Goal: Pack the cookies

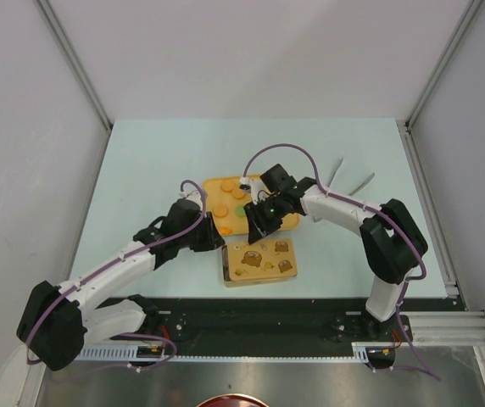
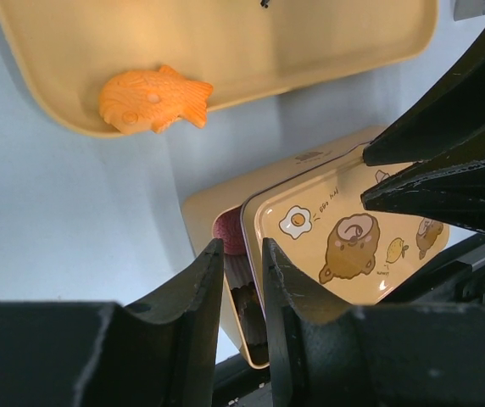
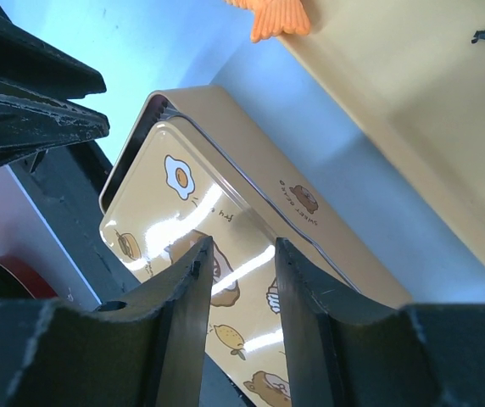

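Observation:
Several orange cookies (image 1: 223, 210) and a green one (image 1: 240, 206) lie in the yellow tray (image 1: 209, 182). A fish-shaped orange cookie (image 2: 153, 97) rests by the tray's (image 2: 310, 42) rim. In front stands the tin (image 1: 261, 261), its printed lid (image 2: 344, 229) lying askew on top. Under the lid a pink cookie (image 2: 228, 233) shows in a paper cup. My left gripper (image 2: 242, 271) is open at the tin's left far corner (image 1: 217, 239), and the lid's rim runs through its gap. My right gripper (image 3: 238, 271) hangs open over the lid (image 3: 183, 212), nothing between its fingers.
Two metal utensils (image 1: 348, 178) lie on the table at the back right. White walls close in the table on three sides. A black rail (image 1: 293, 309) runs along the near edge just in front of the tin. Both arms crowd the gap between tray and tin.

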`<state>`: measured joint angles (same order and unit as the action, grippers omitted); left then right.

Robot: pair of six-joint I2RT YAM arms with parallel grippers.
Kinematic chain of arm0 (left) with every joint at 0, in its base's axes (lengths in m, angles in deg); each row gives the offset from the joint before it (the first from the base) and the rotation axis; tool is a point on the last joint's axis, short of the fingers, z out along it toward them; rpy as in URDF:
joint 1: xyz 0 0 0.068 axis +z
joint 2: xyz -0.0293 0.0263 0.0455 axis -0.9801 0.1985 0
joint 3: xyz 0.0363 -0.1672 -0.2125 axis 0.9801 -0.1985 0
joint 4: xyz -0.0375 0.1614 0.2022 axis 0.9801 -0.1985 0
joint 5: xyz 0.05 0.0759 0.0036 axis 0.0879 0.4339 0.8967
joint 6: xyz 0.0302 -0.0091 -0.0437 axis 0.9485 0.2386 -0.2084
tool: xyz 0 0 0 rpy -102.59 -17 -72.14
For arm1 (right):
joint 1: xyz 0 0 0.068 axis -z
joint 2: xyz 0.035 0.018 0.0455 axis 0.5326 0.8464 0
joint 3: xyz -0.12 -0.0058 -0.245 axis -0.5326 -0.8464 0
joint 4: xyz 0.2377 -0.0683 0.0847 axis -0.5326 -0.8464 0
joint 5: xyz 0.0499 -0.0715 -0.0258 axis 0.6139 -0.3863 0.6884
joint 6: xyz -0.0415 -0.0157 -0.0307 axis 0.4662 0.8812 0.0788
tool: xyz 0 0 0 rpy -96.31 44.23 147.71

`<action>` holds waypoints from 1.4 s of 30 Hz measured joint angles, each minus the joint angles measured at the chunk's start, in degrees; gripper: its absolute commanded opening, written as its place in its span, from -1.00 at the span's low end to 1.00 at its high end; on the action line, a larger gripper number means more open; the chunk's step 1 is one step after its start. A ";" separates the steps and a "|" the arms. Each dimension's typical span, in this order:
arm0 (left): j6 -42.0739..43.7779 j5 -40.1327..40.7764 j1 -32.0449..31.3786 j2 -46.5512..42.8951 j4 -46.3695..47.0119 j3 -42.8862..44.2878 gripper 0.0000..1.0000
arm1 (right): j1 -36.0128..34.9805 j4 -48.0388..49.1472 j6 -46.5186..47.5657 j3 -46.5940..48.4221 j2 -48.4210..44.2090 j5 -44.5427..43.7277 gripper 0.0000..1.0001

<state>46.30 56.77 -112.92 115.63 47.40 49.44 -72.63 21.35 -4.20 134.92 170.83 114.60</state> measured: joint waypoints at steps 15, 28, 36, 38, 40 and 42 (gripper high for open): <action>-0.55 0.46 -0.02 -1.38 -3.06 -0.02 -0.99 | -1.38 -0.09 -0.68 -0.02 -0.11 0.04 -0.20; -1.79 -1.95 -1.03 1.42 -2.40 -6.12 -0.99 | -2.16 2.64 -1.55 -1.46 -0.42 1.40 -0.21; -2.78 -3.06 -1.99 3.56 0.31 -6.64 -0.99 | -4.85 5.25 -2.58 -1.97 -0.37 1.79 -0.21; -2.95 -3.04 -1.99 3.56 0.50 -6.64 -0.99 | -5.62 5.81 -2.64 -1.97 -0.17 1.88 -0.21; -2.99 -3.04 -1.99 3.63 0.55 -6.64 -0.99 | -6.12 6.45 -2.86 -1.97 0.02 2.10 -0.21; -2.99 -3.04 -2.01 3.76 0.63 -6.64 -0.99 | -6.58 6.78 -3.06 -1.97 0.15 2.32 -0.21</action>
<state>43.30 53.73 -114.93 119.39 48.03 42.79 -79.21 28.12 -7.26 132.95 170.98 116.91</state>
